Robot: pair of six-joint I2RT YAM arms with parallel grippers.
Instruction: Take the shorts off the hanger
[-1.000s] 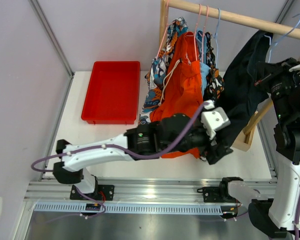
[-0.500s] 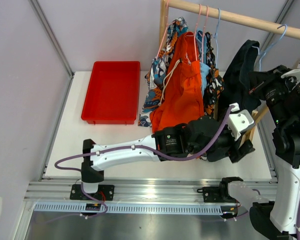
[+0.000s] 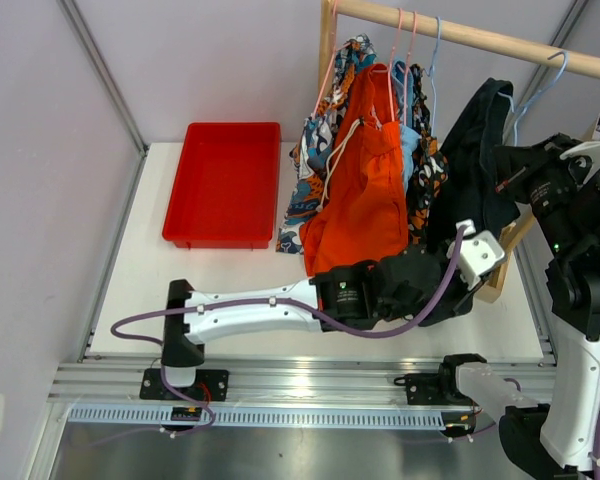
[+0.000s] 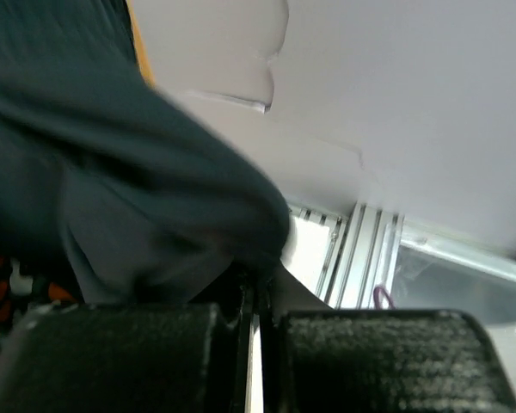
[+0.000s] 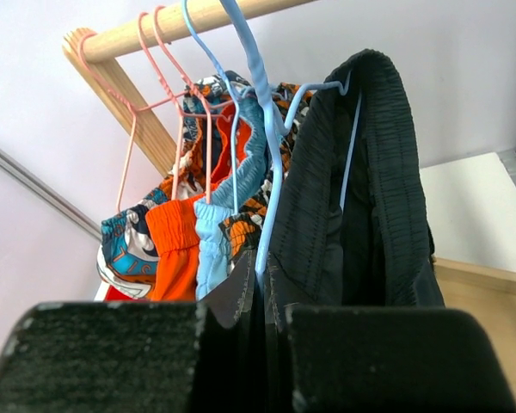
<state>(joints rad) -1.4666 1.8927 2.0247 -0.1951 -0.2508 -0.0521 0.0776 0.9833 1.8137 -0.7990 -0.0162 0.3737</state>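
White surface [image 3: 230, 275] between pale walls. At far left we see a red tray [image 3: 223, 185] lying flat on it.

The left arm [image 3: 250, 310] starts from its base at the left front & stretches low, nearly horizontal, to the right. Its forearm passes below the hanging clothes, wrist tipped up toward the rail's right end. The left gripper [image 4: 254, 311] is closed tight, fingers together w/ a fold of dark fabric running down into the seam between them. It pinches the lower hem of the black shorts [image 3: 480, 150].

Above, a wooden rail [image 3: 480, 38] carries the garments on wire hangers [image 3: 410, 40]. L to R:
- wave-print shorts [image 3: 315, 165]
- orange shorts [image 3: 365, 190] w/ white drawstring, in front
- light blue shorts [image 5: 211, 249], mostly hidden behind
- blotched shorts [image 3: 427, 180]
- a bit apart, the black pair on a blue hanger [image 3: 540, 85], hook up at the rail

At right the right arm [image 3: 580, 330] stands upright, forearm bent over to the left at waistband height. The right gripper [image 5: 262, 310] is closed too, clamped on the blue hanger's wire where it runs beside the black waistband. Whether cloth is also caught, we can't tell.
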